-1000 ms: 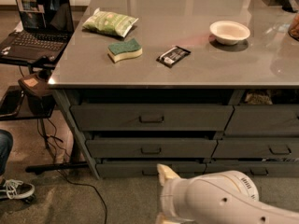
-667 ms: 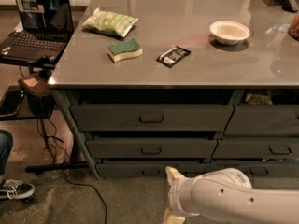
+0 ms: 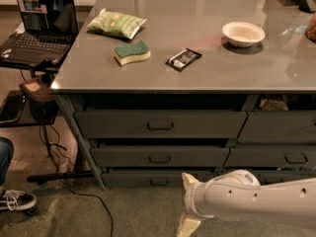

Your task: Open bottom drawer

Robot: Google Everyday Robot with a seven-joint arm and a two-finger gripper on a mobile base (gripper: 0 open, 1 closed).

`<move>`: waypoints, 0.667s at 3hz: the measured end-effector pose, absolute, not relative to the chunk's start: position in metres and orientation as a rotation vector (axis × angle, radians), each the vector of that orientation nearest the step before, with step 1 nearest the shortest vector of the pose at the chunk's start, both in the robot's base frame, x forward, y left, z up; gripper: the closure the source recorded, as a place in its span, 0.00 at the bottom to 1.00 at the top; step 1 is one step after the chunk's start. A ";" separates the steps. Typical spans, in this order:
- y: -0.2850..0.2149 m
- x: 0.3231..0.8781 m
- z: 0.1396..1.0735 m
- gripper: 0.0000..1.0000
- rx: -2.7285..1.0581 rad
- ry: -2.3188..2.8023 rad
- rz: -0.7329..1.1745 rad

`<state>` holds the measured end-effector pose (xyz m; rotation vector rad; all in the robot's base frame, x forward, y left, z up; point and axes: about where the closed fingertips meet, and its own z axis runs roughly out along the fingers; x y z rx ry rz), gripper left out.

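**Tool** (image 3: pixel 186 203): low in front of the table (image 3: pixel 207 78), at the end of the white arm (image 3: pixel 261 201) that enters from the right. Its two pale fingers (image 3: pixel 189 180) stand apart with nothing between them, so I read it as released.

**Bottom drawer** (image 3: pixel 133 179): the slimmest front of the left stack, just above the floor. It lies about in line with the fronts above, so I judge it shut. Its small loop handle (image 3: pixel 159 182) is just left of the upper finger. I cannot tell whether that finger touches the front.

**Step in hand:** the approach, with the handle not yet grasped. As I judge it, the next move calls for me to shift the tool a little left and level with the loop. I then clench on the loop and pull straight out from the front.

**Nearby:**
- The middle drawer (image 3: pixel 123 157) sits directly above with the same handle, so it is easy to take by mistake.
- The neighbouring stack (image 3: pixel 281 157) stands to the right, and the arm partly hides its lowest front.

**Floor:** a cable (image 3: pixel 84 197) and a shoe (image 3: pixel 17 200) lie to the left, well apart from the pull path.

**On the table**, none of it in the way:
- a bowl (image 3: pixel 243 33)
- a sponge (image 3: pixel 132 52)
- a green bag (image 3: pixel 116 23)
- a dark wrapper (image 3: pixel 183 59)

A laptop (image 3: pixel 42 23) sits beside the table, on the left.
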<state>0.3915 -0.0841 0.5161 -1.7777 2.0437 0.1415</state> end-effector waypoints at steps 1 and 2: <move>-0.080 0.417 0.510 0.00 -1.662 2.020 0.194; -0.127 0.453 0.483 0.00 -1.501 2.054 0.216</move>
